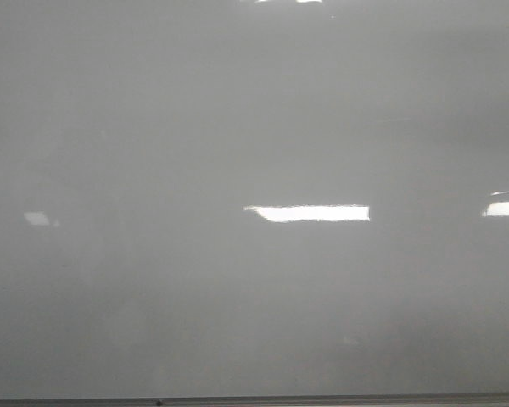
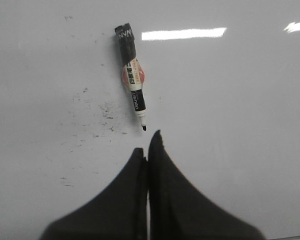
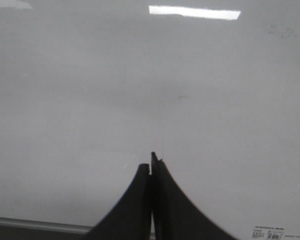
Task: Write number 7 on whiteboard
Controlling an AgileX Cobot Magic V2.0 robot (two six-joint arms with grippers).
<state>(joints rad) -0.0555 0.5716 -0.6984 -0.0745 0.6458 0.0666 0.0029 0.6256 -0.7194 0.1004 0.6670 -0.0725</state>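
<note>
On the whiteboard (image 2: 230, 125) ahead of your left pincer (image 2: 149, 142) lies a marker (image 2: 132, 75), uncapped, tip just short of the black fingers (image 2: 162, 165) — which are pressed together on nothing. Faint dark smudges (image 2: 102, 112) sit beside it. Your right pincer (image 3: 151, 162) is likewise closed and empty over bare board (image 3: 140, 90). No number 7 shows in any view — the front camera sees only glare (image 1: 310, 213).

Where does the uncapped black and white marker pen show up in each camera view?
Front view: not in it.
Left wrist view: black and white marker pen lies on the glossy grey-white whiteboard, beyond the shut left gripper.
Right wrist view: not in it.
Shared landmark: the whiteboard.
</note>
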